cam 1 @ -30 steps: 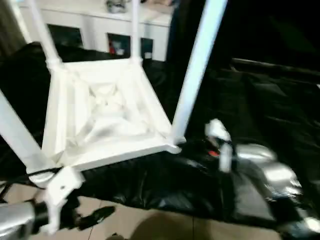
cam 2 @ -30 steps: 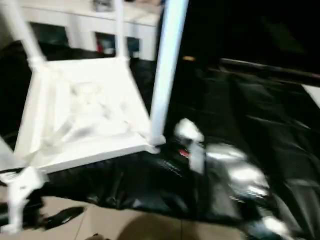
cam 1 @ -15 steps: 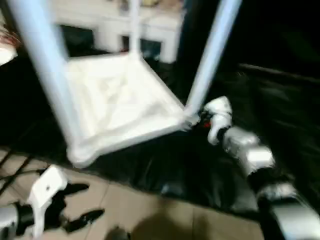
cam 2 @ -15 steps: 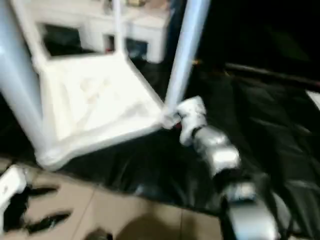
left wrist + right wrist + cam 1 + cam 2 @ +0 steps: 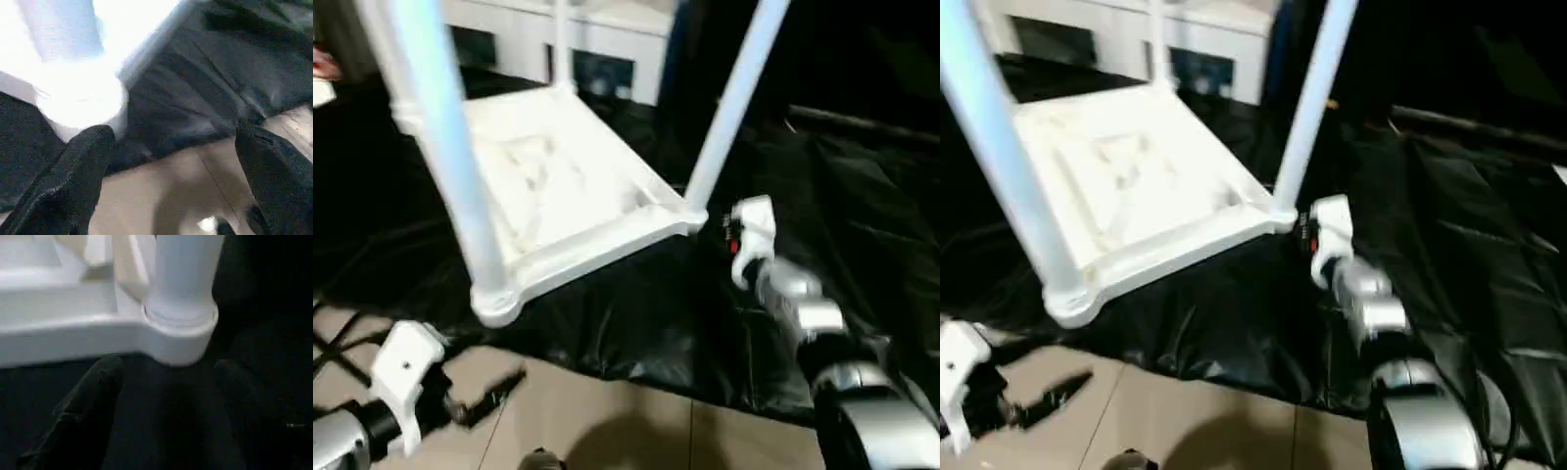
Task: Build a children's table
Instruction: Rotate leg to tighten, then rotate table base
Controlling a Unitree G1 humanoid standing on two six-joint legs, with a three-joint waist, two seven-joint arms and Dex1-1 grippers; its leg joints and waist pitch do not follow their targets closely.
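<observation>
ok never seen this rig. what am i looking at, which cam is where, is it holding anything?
It is a two-armed humanoid robot putting together a white plastic children's table. The two wide pictures come from a stereo camera on its head, looking down over its silver forearms. The two close-ups come from cameras on its wrists, looking along each tool's black fingers.

The table lies upside down on a black sheet over a tiled floor, with its legs pointing up. A white cabinet stands behind.

The left tool hangs open over the floor, below the nearest table corner, holding nothing. The right tool is open too, just short of another corner, where a leg sits in its socket. Nothing is held.
</observation>
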